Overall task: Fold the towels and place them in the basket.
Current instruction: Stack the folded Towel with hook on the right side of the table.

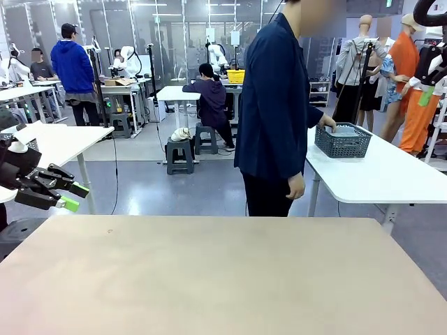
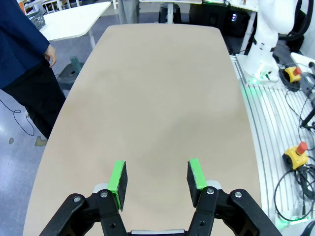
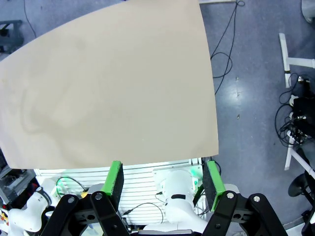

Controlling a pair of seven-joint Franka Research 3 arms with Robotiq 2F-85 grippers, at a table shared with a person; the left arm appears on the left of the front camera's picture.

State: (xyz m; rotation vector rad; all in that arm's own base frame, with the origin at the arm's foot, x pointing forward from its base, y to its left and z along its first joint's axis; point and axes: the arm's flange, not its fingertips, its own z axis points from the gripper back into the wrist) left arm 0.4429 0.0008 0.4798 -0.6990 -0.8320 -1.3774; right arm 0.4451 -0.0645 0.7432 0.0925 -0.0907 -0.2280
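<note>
I judge this the waiting step: best to hold my left gripper (image 2: 156,182) and right gripper (image 3: 163,184) parted and empty above the tan table (image 1: 223,279) until cloths arrive. Beyond that table, the dark lattice basket (image 1: 342,140) sits on a white table, the person's hand (image 1: 326,123) reaching into it, pale towels (image 1: 343,130) inside

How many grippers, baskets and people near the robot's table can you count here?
Grippers: 2, the left gripper and the right gripper, both open.
Baskets: 1, the dark grey basket on the white side table.
People: 1, the person.
Total: 4
</note>
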